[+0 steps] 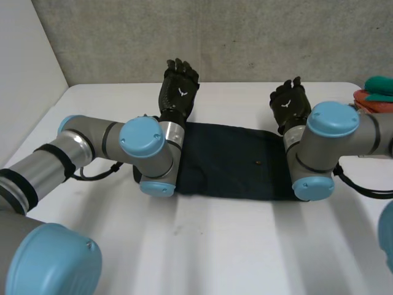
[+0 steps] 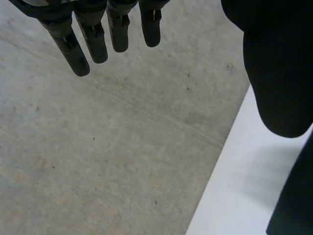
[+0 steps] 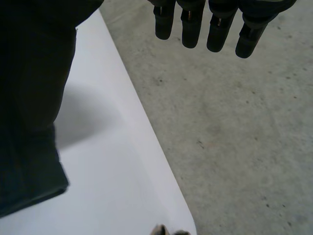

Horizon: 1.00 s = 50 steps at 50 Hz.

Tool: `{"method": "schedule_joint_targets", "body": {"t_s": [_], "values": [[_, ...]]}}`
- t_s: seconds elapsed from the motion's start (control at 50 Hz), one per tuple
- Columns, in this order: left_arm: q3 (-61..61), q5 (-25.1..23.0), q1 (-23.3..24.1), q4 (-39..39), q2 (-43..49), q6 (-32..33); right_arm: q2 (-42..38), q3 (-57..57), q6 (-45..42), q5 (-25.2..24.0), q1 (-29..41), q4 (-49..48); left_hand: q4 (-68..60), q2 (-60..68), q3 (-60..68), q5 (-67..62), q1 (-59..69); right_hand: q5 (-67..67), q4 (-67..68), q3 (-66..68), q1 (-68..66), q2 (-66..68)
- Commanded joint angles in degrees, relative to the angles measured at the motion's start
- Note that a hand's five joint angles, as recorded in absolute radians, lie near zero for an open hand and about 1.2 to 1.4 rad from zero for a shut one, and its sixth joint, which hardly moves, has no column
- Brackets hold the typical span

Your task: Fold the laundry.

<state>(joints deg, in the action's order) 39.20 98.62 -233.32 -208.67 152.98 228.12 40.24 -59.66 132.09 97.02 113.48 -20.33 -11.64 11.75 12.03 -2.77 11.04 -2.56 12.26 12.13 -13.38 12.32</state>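
A green-and-orange pile (image 1: 376, 93) lies at the white table's (image 1: 215, 246) right edge, apart from the dark cloth (image 1: 233, 163). The left hand (image 1: 179, 91) and right hand (image 1: 289, 104) hover straight-fingered and empty. A concrete wall (image 1: 215, 37) stands behind.

White table (image 1: 221, 246) with a dark blue cloth (image 1: 233, 161) laid flat.
Cloth spread as a wide rectangle mid-frame; a green and orange bundle (image 1: 376, 95) at the upper right, on the table's edge.

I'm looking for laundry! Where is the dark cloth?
In the head view, the dark cloth lies flat on the white table, spanning from the left arm to the right arm.
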Motion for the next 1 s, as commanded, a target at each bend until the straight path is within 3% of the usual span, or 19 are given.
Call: {"method": "schedule_joint_targets", "body": {"t_s": [0.02, 0.14, 0.22, 0.3, 0.4, 0.48, 0.56, 0.62, 0.74, 0.88, 0.96, 1.0], "values": [[9.74, 1.83, 0.59, -0.69, -9.18, -0.65, 10.81, -7.48, 5.62, 0.28, -0.36, 7.92, 1.64, -1.75, -2.03, 2.77, -1.04, 2.56, -2.26, -2.13, 3.38, -2.32], [25.2, 2.72, 0.15, -0.33, -20.07, -5.74, 19.33, -16.08, 18.34, -4.98, -3.42, 20.82, 1.64, -1.75, -2.03, 2.77, -1.04, 2.56, -2.26, -2.13, 3.38, -2.32], [36.1, 2.28, 0.15, -0.24, -28.07, -13.64, 20.75, -21.45, 23.9, -9.47, -6.24, 25.07, 1.64, -1.75, -2.03, 2.77, -1.04, 0.3, 0.0, 0.13, 1.12, -0.06], [43.14, 1.05, 0.15, -0.07, -33.52, -21.21, 21.02, -25.76, 25.06, -12.38, -7.83, 23.15, 1.64, -1.75, -2.03, 2.77, -1.04, -1.9, 2.2, 2.33, -1.07, 2.14], [50.61, -5.09, -0.64, 0.11, -38.97, -31.04, 20.32, -29.2, 25.23, -13.0, -9.85, 18.31, 1.64, -1.75, -2.03, 2.77, -1.04, -2.4, 2.7, 2.83, -1.58, 2.64], [52.65, -7.48, -2.48, 0.28, -40.39, -34.05, 18.04, -29.73, 24.88, -13.0, -10.03, 14.71, 1.64, -1.75, -2.03, 2.77, -1.04, -9.95, 10.25, 10.38, -9.13, 10.19], [53.09, -7.57, -3.01, 0.46, -40.48, -34.32, 16.36, -29.03, 24.79, -12.12, -11.25, 11.89, 1.64, -1.75, -2.03, 2.77, -1.04, -67.29, 67.59, 67.72, -66.47, 67.53], [53.09, -7.48, -3.02, 0.63, -40.65, -34.14, 16.71, -29.02, 24.45, -12.12, -13.01, 12.15, 1.64, -1.75, -2.03, 2.77, -1.04, -67.44, 67.74, 67.87, -66.62, 67.68], [53.09, -7.39, -3.45, 1.6, -42.14, -34.32, 22.59, -32.88, 14.18, -11.51, -16.62, 13.12, 1.59, -1.7, -1.98, 2.73, -1.0, -67.44, 67.74, 67.87, -66.62, 67.68], [53.26, -7.39, -3.89, 3.36, -44.25, -34.49, 26.64, -33.6, -9.02, -6.32, -18.82, 10.93, 1.64, -1.75, -2.03, 2.77, -1.04, -67.44, 67.74, 67.87, -66.62, 67.68], [53.53, -7.22, -3.81, 3.45, -44.96, -34.49, 26.99, -31.22, -12.91, -7.28, -12.07, 6.19, 1.64, -1.75, -2.03, 2.77, -1.04, -67.44, 67.74, 67.87, -66.62, 67.68], [53.62, -7.22, -3.81, 3.45, -45.13, -34.49, 26.64, -29.55, -12.82, -9.56, -5.48, 2.93, 1.64, -1.75, -2.03, 2.77, -1.04, -67.44, 67.74, 67.87, -66.62, 67.68]]}}
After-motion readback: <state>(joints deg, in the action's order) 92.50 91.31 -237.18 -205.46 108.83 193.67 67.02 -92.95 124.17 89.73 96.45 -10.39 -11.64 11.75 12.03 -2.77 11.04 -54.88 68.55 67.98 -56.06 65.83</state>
